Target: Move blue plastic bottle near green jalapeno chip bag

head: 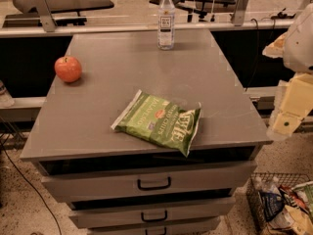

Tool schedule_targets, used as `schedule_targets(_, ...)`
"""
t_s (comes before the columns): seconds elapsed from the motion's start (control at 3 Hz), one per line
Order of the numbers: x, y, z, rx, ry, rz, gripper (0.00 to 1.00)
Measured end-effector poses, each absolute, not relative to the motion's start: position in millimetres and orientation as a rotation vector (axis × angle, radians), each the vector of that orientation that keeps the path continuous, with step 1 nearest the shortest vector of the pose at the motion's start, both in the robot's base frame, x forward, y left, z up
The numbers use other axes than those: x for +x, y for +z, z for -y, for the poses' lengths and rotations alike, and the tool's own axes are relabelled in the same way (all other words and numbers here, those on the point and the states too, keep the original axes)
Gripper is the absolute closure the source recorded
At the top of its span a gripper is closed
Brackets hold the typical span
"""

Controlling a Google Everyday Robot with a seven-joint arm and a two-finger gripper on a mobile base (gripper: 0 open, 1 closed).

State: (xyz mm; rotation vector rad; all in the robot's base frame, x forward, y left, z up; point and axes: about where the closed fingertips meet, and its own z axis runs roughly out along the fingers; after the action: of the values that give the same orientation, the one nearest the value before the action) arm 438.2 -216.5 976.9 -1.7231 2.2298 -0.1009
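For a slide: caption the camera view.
Blue plastic bottle far back on table, green chip bag near front, apple left, gripper beyond right edge.

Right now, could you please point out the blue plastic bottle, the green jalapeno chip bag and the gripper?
blue plastic bottle point(166, 23), camera view, on its white label.
green jalapeno chip bag point(159, 121), camera view, middle of its printed front.
gripper point(283, 124), camera view, pale body at the right edge, beside the table point(98, 106).

I'm seeing a lab-like office workroom: a grey metal drawer cabinet point(122, 72) on a speckled hard floor point(19, 209), dark desks on metal legs point(58, 1) behind, and a wire basket of snack packets point(253, 196). My gripper point(286, 122) hangs beside the cabinet's right edge.
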Motion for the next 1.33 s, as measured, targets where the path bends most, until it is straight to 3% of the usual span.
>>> schedule_targets(0.33, 441.2, 979.0, 215.9, -1.716, -0.119, -2.215, 0.0)
schedule_targets(0.67, 479.2, 979.8, 219.5, -1.668, -0.134, -2.144, 0.0)
schedule_targets(1.33, 645.7, 968.2, 218.2, -1.508, -0.111, -1.976, 0.0)
